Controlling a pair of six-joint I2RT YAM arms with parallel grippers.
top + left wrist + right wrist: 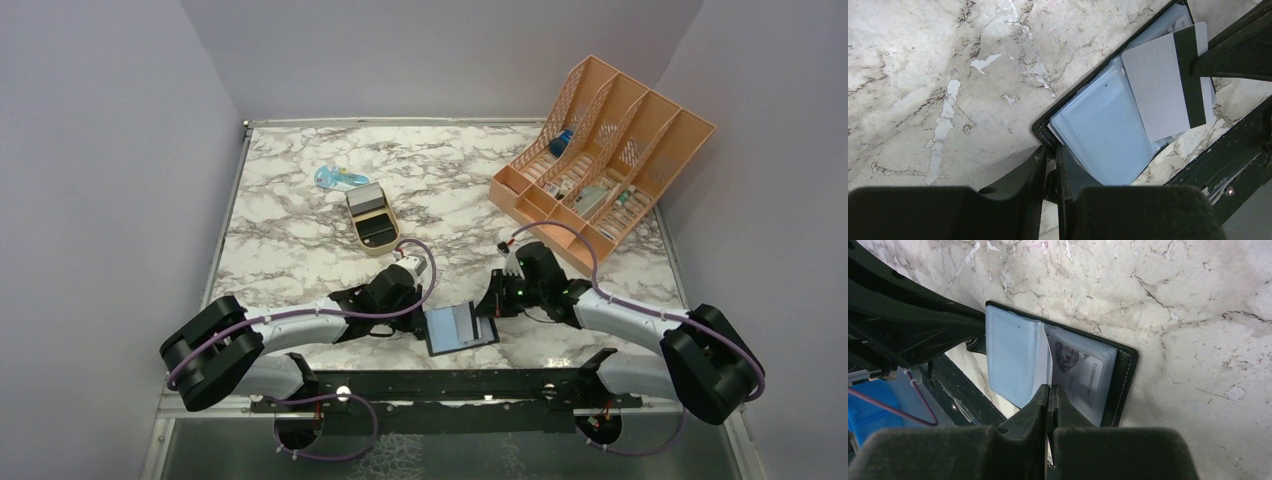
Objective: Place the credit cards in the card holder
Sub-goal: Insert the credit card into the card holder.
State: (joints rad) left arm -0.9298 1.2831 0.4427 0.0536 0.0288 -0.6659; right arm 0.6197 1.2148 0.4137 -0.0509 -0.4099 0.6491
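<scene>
The black card holder (440,332) lies open near the table's front edge, between my two grippers. Its blue-grey sleeves (1103,130) face up. My left gripper (1052,150) pinches the black cover at the holder's near corner. A pale grey credit card (1158,90) with a black stripe rests slanted over the sleeves, and my right gripper (1049,389) is shut on its edge. Another card printed with numbers (1083,375) sits inside a sleeve against the holder's black cover (1123,375). In the top view both grippers, left (420,318) and right (490,305), crowd the holder.
A gold tin (372,218) with a grey lid stands mid-table, with a blue transparent item (338,178) behind it. An orange slotted organiser (600,160) fills the back right. A black rail (450,385) runs along the front edge.
</scene>
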